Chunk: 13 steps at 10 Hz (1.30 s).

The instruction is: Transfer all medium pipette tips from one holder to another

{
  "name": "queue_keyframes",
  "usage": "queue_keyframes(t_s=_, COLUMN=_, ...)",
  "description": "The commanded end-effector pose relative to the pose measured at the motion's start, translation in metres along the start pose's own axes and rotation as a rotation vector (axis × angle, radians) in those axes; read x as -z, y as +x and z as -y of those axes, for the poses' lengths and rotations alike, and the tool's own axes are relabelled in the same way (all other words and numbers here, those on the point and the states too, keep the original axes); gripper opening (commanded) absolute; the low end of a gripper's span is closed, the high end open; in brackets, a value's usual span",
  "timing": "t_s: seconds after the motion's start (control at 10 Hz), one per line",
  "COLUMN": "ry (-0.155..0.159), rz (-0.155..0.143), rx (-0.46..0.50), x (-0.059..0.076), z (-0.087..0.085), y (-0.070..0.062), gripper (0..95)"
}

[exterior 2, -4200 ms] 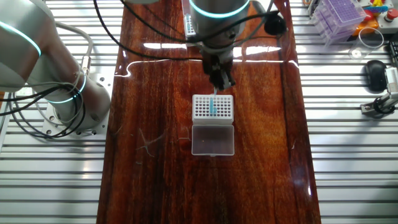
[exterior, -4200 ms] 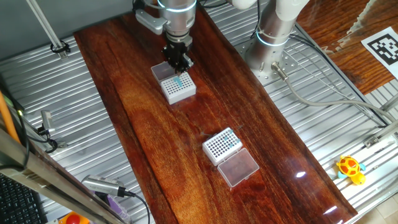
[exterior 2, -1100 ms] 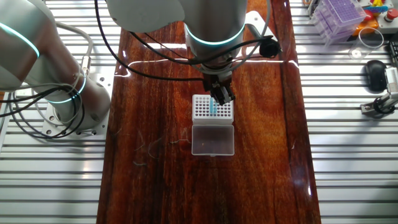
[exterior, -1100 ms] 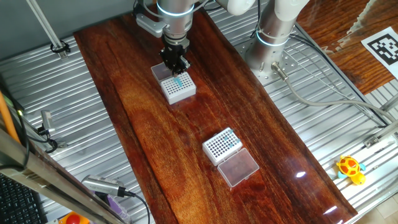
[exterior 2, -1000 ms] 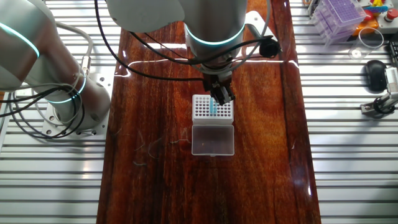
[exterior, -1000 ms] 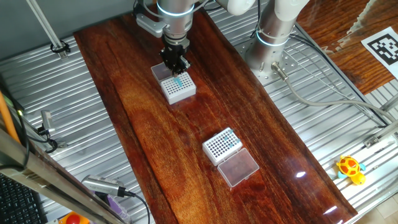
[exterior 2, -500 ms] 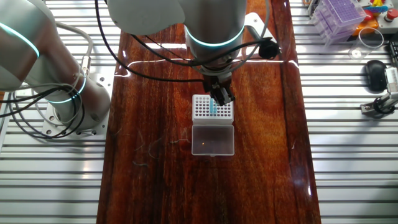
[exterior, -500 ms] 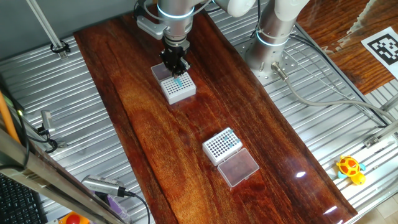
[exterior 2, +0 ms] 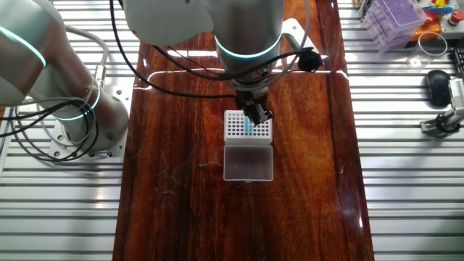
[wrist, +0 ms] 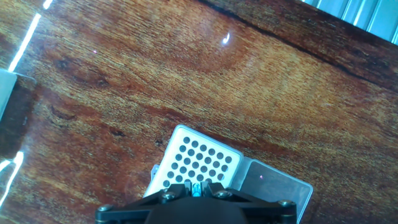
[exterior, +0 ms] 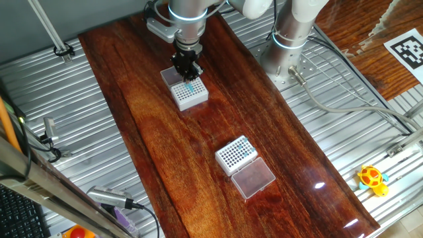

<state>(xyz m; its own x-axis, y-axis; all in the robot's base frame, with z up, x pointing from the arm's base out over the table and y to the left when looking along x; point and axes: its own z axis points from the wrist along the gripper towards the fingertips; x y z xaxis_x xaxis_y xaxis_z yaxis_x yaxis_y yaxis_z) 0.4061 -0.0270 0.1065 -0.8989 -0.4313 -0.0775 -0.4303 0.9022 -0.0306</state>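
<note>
**Gripper on a teal tip over the far rack**

We see the medium pipette tips (exterior: 190, 87) as a small cluster of slim teal-blue cones standing in the hole grid of a white rack (exterior: 190, 96); in the other fixed view the teal (exterior 2: 249, 127) shows just beneath the fingers, near the middle of the rack's (exterior 2: 237, 125) grid; the rack's clear lid (exterior 2: 248, 162) lies open, hinged flat on the tabletop (exterior 2: 181, 109) at the rack's 6 o'clock edge. In the hand view one teal tip (wrist: 196, 187) sits right between the dark finger ends, so we read the gripper (exterior: 188, 71) as closed on that tip, though the contact itself is too small to see clearly; whether the tip is seated in its hole or lifted, we cannot tell.

The arm comes down nearly vertical over the rack, wrist ring lit cyan, fingers pointing straight at the grid; the gripper (exterior 2: 255, 113) hangs over the rack's 12 o'clock edge in that view.

A second white rack (exterior: 236, 154) with its own open lid (exterior: 253, 177) lies well apart, toward 5 o'clock on the tabletop in one fixed view; its holes look dark.
</note>
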Motion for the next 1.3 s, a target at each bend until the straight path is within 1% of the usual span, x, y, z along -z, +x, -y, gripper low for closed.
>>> queue_keyframes(t_s=0.1, ry=0.002, rz=-0.002, rx=0.002, x=-0.003, z=0.001, y=0.000, gripper=0.0)
queue_keyframes(t_s=0.2, ry=0.003, rz=-0.003, rx=0.009, x=-0.003, z=0.001, y=0.000, gripper=0.0)
queue_keyframes(t_s=0.3, ry=0.003, rz=-0.003, rx=0.011, x=-0.003, z=0.001, y=0.000, gripper=19.0)
queue_keyframes(t_s=1.0, ry=0.001, rz=-0.002, rx=0.009, x=-0.006, z=0.000, y=-0.001, gripper=19.0)
queue_keyframes(t_s=1.1, ry=-0.005, rz=0.000, rx=-0.003, x=-0.006, z=-0.005, y=-0.004, gripper=19.0)
queue_keyframes(t_s=1.2, ry=-0.005, rz=-0.005, rx=-0.025, x=-0.003, z=-0.022, y=-0.013, gripper=19.0)
queue_keyframes(t_s=1.3, ry=-0.003, rz=-0.010, rx=-0.039, x=-0.001, z=-0.033, y=-0.020, gripper=19.0)
